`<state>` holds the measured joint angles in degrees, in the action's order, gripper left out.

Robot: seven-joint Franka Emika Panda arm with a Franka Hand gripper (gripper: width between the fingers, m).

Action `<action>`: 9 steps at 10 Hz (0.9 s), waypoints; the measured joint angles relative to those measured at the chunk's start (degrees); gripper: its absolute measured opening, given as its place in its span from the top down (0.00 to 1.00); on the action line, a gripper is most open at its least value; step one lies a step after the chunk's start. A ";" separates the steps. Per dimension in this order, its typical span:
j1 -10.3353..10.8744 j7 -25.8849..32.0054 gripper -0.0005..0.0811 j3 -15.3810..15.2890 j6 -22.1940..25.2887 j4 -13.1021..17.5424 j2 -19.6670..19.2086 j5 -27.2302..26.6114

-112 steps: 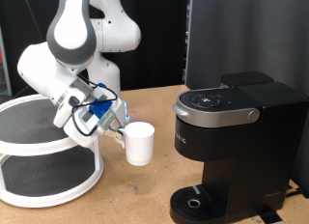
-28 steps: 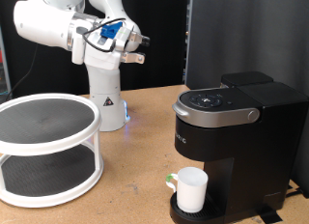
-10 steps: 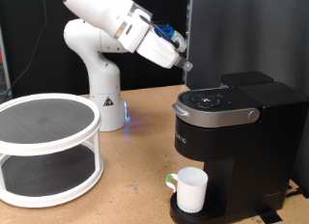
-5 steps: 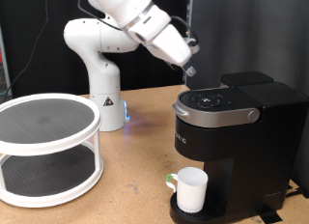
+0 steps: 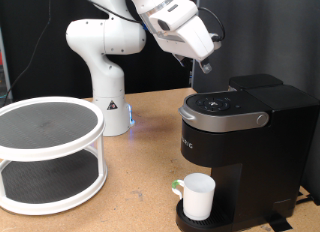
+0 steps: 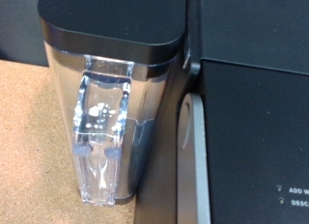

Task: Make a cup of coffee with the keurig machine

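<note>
While the cup [image 5: 198,196] already sat on the coffee machine's [image 5: 245,152] drip base, the hand [image 5: 205,65], open and empty, had swung across to hover above the machine's top.

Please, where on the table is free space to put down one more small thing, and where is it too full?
Bare tabletop lies between the two-tier round stand and the keurig machine, in front of the robot's base. The drip base is taken by the cup. The gripper hangs above the machine's lid, so passing there is tight.
</note>
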<state>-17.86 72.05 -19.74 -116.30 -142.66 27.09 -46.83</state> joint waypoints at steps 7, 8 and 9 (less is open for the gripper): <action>-0.39 -6.81 0.01 -4.48 0.10 4.50 -1.18 15.23; -0.40 -8.21 0.01 -4.54 0.10 5.92 -2.16 15.30; -0.45 -9.58 0.01 -4.70 0.10 7.57 -3.43 15.92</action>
<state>-18.31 62.47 -24.44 -116.20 -135.09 23.66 -30.91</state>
